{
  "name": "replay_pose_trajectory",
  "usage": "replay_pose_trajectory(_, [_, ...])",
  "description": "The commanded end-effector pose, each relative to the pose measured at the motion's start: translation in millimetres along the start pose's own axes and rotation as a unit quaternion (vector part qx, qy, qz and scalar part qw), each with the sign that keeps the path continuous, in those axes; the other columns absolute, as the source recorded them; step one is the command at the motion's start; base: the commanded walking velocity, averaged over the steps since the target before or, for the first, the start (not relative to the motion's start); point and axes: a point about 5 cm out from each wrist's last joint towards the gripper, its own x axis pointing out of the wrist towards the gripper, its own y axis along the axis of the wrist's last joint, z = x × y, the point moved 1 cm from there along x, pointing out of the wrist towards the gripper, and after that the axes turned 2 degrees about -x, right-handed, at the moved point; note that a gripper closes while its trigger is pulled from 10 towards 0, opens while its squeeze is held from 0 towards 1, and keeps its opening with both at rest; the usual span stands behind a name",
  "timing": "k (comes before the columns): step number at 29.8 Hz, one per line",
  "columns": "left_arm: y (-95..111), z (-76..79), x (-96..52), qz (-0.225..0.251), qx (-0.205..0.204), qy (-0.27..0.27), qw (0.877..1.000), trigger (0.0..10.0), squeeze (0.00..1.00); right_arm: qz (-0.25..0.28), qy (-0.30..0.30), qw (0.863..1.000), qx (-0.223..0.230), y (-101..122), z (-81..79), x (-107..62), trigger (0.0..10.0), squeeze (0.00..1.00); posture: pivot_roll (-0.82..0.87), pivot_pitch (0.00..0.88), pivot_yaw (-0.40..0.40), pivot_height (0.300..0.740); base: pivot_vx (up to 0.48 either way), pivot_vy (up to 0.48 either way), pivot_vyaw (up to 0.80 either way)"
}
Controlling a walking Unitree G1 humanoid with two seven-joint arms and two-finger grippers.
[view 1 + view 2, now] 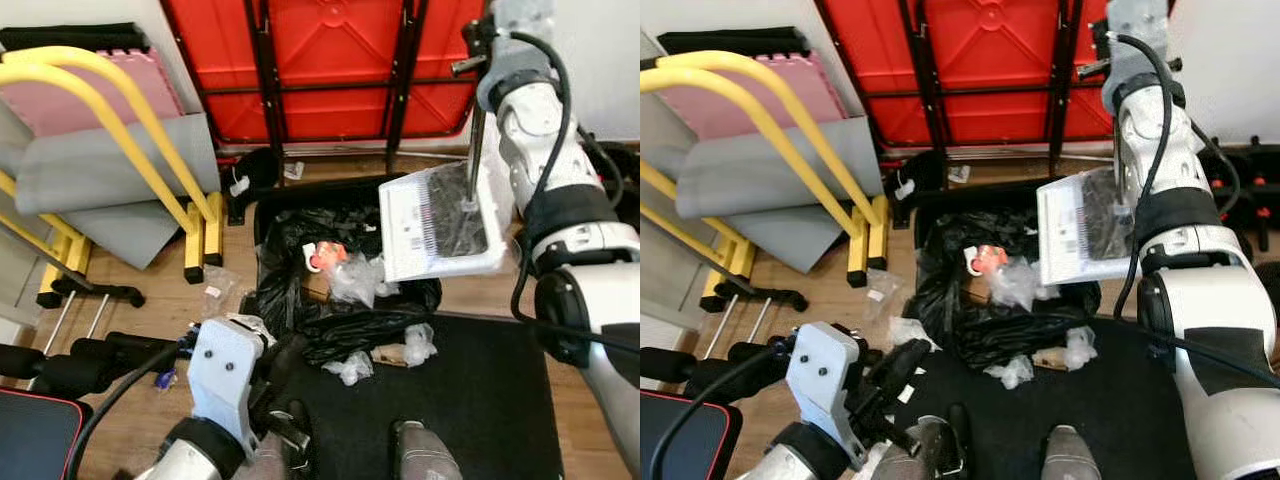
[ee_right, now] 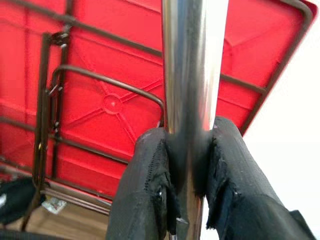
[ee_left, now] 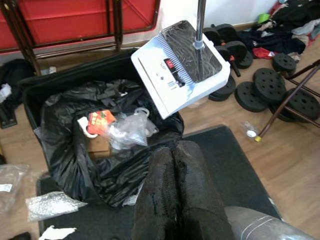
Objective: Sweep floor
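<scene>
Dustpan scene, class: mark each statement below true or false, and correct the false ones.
1. The right gripper is shut on the dustpan pole. True.
2. The white dustpan lies flat on the floor. False: it hangs tilted above the bin bag.
3. The bin bag is blue. False: it is black.
4. A red folded table stands behind the bag. True.
5. The left gripper holds a broom. False: its fingers are shut on nothing.
</scene>
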Motion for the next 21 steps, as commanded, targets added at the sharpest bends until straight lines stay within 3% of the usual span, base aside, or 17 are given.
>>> replay_pose_trajectory(1, [-2.4, 3.6, -3.2, -0.013, -0.010, -0.012, 1.000, 10.0, 0.00, 0.068, 0.023, 0.997, -0.032, 30.6, -8.4, 7.4, 10.0, 0.00, -0.01, 0.325, 0.006, 0.740, 0.000, 0.000, 0.00])
replay_pose_trajectory(3, [-0.8, 5.8, -4.2, -0.013, -0.011, -0.014, 1.000, 10.0, 0.00, 0.098, 0.066, 0.990, -0.072, 42.6, -26.7, 10.2, 10.0, 0.00, -0.01, 0.328, 0.000, 0.740, 0.000, 0.000, 0.00])
replay_pose_trajectory(5, [-0.3, 6.6, -4.3, -0.012, -0.011, -0.014, 1.000, 10.0, 0.00, 0.112, 0.081, 0.986, -0.090, 48.8, -34.0, 11.1, 10.0, 0.00, -0.01, 0.329, -0.001, 0.740, 0.000, 0.000, 0.00])
replay_pose_trajectory(11, [0.4, 8.1, -4.7, -0.013, -0.009, -0.014, 1.000, 10.0, 0.00, 0.141, 0.095, 0.977, -0.126, 62.6, -44.1, 13.2, 10.0, 0.00, -0.01, 0.332, -0.006, 0.740, 0.000, 0.000, 0.00])
replay_pose_trajectory(15, [2.1, 9.4, -6.6, -0.013, -0.007, -0.012, 1.000, 10.0, 0.00, 0.203, 0.088, 0.952, -0.211, 93.0, -63.8, 16.1, 10.0, 0.00, -0.01, 0.340, -0.003, 0.740, 0.000, 0.000, 0.00])
replay_pose_trajectory(18, [2.6, 9.4, -6.6, -0.014, -0.007, -0.012, 1.000, 10.0, 0.00, 0.214, 0.081, 0.949, -0.216, 100.1, -68.3, 17.1, 10.0, 0.00, -0.01, 0.336, -0.011, 0.740, 0.000, 0.000, 0.00])
replay_pose_trajectory(21, [3.3, 9.5, -6.3, -0.014, -0.007, -0.010, 1.000, 10.0, 0.00, 0.203, 0.078, 0.960, -0.179, 98.0, -66.7, 18.4, 10.0, 0.00, -0.01, 0.339, -0.008, 0.740, 0.000, 0.000, 0.00])
